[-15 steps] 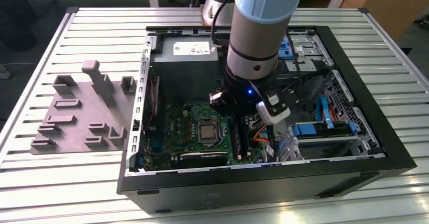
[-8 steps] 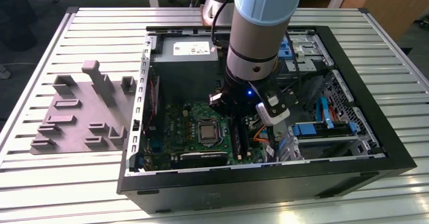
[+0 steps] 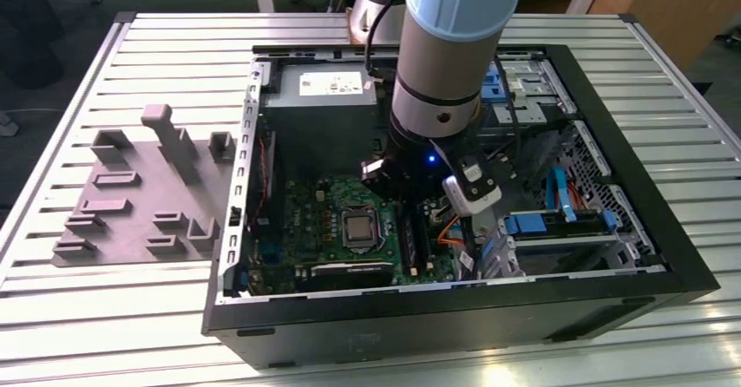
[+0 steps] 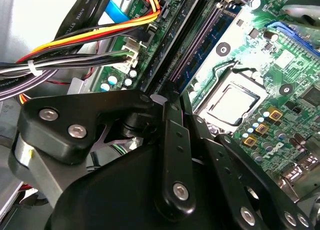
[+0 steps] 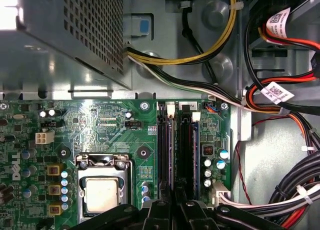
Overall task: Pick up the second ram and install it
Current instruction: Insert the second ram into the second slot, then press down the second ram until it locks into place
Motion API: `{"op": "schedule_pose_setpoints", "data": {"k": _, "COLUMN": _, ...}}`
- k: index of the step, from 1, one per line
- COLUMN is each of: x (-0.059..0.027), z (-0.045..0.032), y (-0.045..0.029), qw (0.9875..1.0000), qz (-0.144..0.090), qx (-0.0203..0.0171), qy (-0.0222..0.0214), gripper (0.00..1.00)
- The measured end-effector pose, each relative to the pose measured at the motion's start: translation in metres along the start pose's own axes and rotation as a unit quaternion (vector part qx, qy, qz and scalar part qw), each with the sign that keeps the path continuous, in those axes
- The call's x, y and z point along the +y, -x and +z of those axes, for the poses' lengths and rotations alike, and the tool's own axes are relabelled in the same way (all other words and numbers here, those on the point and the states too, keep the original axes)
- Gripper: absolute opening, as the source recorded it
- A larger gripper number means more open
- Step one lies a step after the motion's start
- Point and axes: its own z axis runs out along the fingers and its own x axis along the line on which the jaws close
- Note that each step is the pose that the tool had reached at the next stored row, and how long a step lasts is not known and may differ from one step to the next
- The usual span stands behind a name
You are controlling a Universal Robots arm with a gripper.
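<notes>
My gripper [image 3: 405, 194] reaches down into the open computer case [image 3: 463, 313], over the long black memory slots [image 3: 415, 235] beside the processor. In both wrist views its fingers [image 4: 170, 120] stand close together on a thin dark strip seen edge-on, the second ram [image 4: 172, 40], which runs along the slots [image 5: 166, 150]. Whether the ram sits fully down in its slot I cannot tell. Another stick with chips [image 5: 195, 145] stands in a neighbouring slot. The gripper [image 5: 175, 192] is back from the slots' near end.
The processor socket [image 5: 102, 190] lies right beside the slots. Bundles of coloured cables [image 5: 280, 105] crowd the other side. A power supply box [image 3: 318, 92] fills the case's far end. A grey plastic fixture [image 3: 139, 192] sits on the slatted table at the exterior view's left.
</notes>
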Motion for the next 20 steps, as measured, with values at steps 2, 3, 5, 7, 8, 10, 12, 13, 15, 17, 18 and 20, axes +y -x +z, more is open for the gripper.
{"op": "schedule_pose_setpoints", "data": {"k": 2, "x": 0.0000, "z": 0.0000, "y": 0.0001, "qw": 1.0000, "qz": 0.000, "qx": 0.0002, "qy": 0.0000, "gripper": 0.14}}
{"op": "schedule_pose_setpoints", "data": {"k": 3, "x": -0.0001, "z": -0.0001, "y": 0.0001, "qw": 1.0000, "qz": 0.000, "qx": 0.0003, "qy": -0.0001, "gripper": 0.14}}
{"op": "schedule_pose_setpoints", "data": {"k": 5, "x": -0.0001, "z": -0.0002, "y": 0.0001, "qw": 1.0000, "qz": -0.002, "qx": 0.0004, "qy": -0.0002, "gripper": 0.14}}
{"op": "schedule_pose_setpoints", "data": {"k": 7, "x": -0.0001, "z": 0.0001, "y": 0.0001, "qw": 1.0000, "qz": -0.002, "qx": 0.0004, "qy": -0.0002, "gripper": 0.14}}
{"op": "schedule_pose_setpoints", "data": {"k": 8, "x": -0.0001, "z": 0.0004, "y": 0.0002, "qw": 1.0000, "qz": -0.003, "qx": 0.0004, "qy": -0.0001, "gripper": 0.14}}
{"op": "schedule_pose_setpoints", "data": {"k": 10, "x": -0.0001, "z": 0.0010, "y": 0.0001, "qw": 1.0000, "qz": -0.003, "qx": 0.0004, "qy": -0.0001, "gripper": 0.14}}
{"op": "schedule_pose_setpoints", "data": {"k": 12, "x": 0.0000, "z": 0.0018, "y": 0.0002, "qw": 1.0000, "qz": -0.003, "qx": 0.0003, "qy": -0.0001, "gripper": 0.14}}
{"op": "schedule_pose_setpoints", "data": {"k": 13, "x": 0.0000, "z": 0.0022, "y": 0.0002, "qw": 1.0000, "qz": -0.003, "qx": 0.0003, "qy": -0.0001, "gripper": 0.14}}
{"op": "schedule_pose_setpoints", "data": {"k": 15, "x": 0.0000, "z": 0.0031, "y": 0.0002, "qw": 1.0000, "qz": -0.003, "qx": 0.0004, "qy": -0.0001, "gripper": 0.14}}
{"op": "schedule_pose_setpoints", "data": {"k": 17, "x": -0.0001, "z": 0.0037, "y": 0.0002, "qw": 1.0000, "qz": -0.003, "qx": 0.0004, "qy": -0.0002, "gripper": 0.14}}
{"op": "schedule_pose_setpoints", "data": {"k": 18, "x": 0.0000, "z": 0.0039, "y": 0.0002, "qw": 1.0000, "qz": -0.003, "qx": 0.0004, "qy": -0.0002, "gripper": 0.14}}
{"op": "schedule_pose_setpoints", "data": {"k": 20, "x": 0.0000, "z": 0.0045, "y": 0.0002, "qw": 1.0000, "qz": -0.003, "qx": 0.0004, "qy": -0.0001, "gripper": 0.14}}
